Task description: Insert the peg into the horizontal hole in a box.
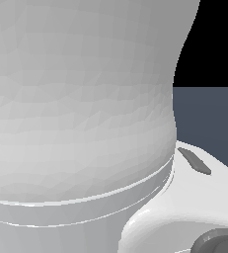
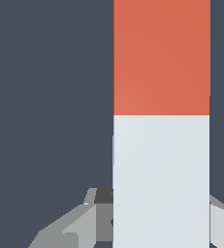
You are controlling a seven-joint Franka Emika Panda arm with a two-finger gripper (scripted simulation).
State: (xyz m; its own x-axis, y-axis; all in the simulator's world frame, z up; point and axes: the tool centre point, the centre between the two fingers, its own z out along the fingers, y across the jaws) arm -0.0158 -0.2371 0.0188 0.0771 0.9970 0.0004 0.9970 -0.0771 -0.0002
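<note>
The peg fills much of the wrist view, its red-orange half (image 2: 162, 55) joined end to end with its pale grey-white half (image 2: 162, 179). My gripper (image 2: 161, 220) holds the pale half. One grey finger (image 2: 87, 220) lies against one side of the peg and the other finger (image 2: 223, 220) against the opposite side. The gripper is shut on the peg. The box and its hole are out of view in both frames. The exterior view shows neither the peg nor the gripper's fingers.
The arm's white body (image 1: 81, 108) blocks most of the exterior view, with a white link (image 1: 194, 207) below it. A strip of dark grey-blue floor (image 1: 209, 123) shows at the exterior view's right. Behind the peg lies the same dark floor (image 2: 45, 97).
</note>
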